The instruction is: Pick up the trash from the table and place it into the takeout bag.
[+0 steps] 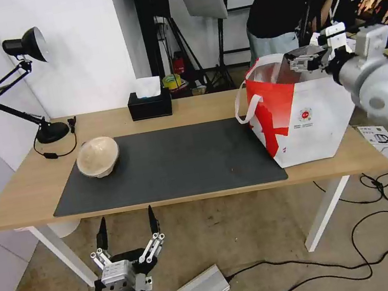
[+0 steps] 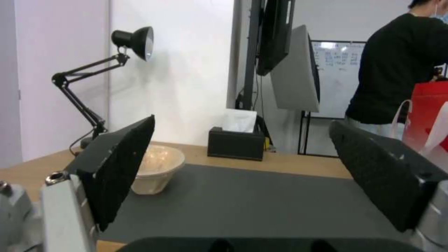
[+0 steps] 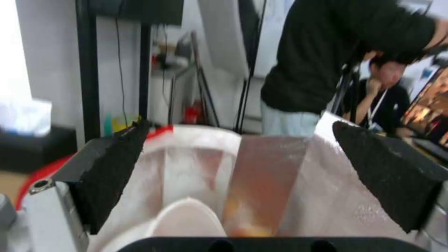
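Observation:
The tan paper bowl (image 1: 97, 156) sits upright on the left end of the dark mat (image 1: 172, 164) on the table (image 1: 23, 194). In the left wrist view the same bowl (image 2: 159, 168) is ahead of the fingers. My left gripper (image 1: 126, 215) is held open in front of the table's front edge, above the height of its top, empty. The takeout bag (image 1: 308, 116) stands at the right end. My right gripper (image 1: 306, 59) hovers open over its mouth. Between the right gripper's (image 3: 239, 126) spread fingers I see the foil lining (image 3: 271, 168) and a white round rim (image 3: 187, 217) down inside the bag.
A black tissue box (image 1: 150, 104) sits at the back edge and a black desk lamp (image 1: 27, 69) at the back left corner. A person stands behind the bag, not touching it. Cables and a silver box (image 1: 203, 290) lie on the floor.

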Motion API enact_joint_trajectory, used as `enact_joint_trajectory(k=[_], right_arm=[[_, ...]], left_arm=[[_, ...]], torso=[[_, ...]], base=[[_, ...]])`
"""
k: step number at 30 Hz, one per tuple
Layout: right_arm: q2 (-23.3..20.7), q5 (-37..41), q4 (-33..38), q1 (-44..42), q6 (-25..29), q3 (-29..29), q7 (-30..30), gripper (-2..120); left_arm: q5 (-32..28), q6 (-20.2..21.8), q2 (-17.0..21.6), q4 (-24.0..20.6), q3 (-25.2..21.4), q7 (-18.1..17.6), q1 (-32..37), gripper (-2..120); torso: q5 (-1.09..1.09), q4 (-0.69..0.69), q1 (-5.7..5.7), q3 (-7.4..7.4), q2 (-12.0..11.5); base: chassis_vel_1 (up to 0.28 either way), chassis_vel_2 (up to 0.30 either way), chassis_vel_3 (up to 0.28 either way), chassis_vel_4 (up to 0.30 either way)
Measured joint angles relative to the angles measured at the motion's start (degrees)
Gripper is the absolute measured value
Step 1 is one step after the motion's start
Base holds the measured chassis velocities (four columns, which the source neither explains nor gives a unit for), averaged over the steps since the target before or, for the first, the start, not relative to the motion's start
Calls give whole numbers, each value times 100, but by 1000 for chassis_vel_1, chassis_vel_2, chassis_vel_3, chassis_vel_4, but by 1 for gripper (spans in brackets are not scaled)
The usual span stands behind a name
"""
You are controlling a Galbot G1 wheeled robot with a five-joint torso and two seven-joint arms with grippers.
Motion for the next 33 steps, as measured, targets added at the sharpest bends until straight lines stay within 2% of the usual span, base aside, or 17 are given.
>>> enact_joint_trajectory(k=[3,4,6,8,10,12,14,20,24,33], right_arm=[[15,-184,345,-594,471,361,278,100],[15,-184,345,-594,471,361,278,100],[46,-361,639,-1146,888,626,478,100],[53,-384,682,-1232,950,665,502,100],[122,-602,921,-1758,1350,908,615,100],[153,-705,986,-1921,1489,985,641,100],[278,-1013,1176,-2409,1923,1201,693,100],[633,-1614,1497,-3099,2637,1453,779,100],[813,-1904,1700,-3288,2808,1453,937,100],[1026,-2282,2170,-3815,2813,1425,1065,100]], left_arm=[[12,-13,0,-11,1,3,17,100],[12,-13,0,-11,1,3,17,100],[26,-22,0,-11,8,3,24,100],[28,-23,1,-11,10,4,25,100],[50,-35,-1,-11,21,4,30,100],[55,-38,-1,-11,25,4,33,100],[69,-52,-2,-11,32,4,42,100],[78,-69,-3,-11,28,4,48,100],[64,-75,-5,-14,-3,4,34,100],[-31,-75,-4,-21,-101,3,-31,100]], torso=[[0,-1,0,0,0],[0,-1,0,0,0],[0,-1,0,0,0],[-1,0,0,0,0],[0,-1,0,0,0],[0,-1,0,0,0],[0,0,0,0,0],[-1,-1,0,0,0],[-1,0,0,0,1],[-1,-1,0,0,1]], base=[[0,0,0,0],[0,0,0,0],[0,0,0,0],[0,0,0,0],[0,0,0,0],[0,0,0,0],[0,0,0,0],[0,0,0,0],[0,0,0,0],[0,0,0,0]])
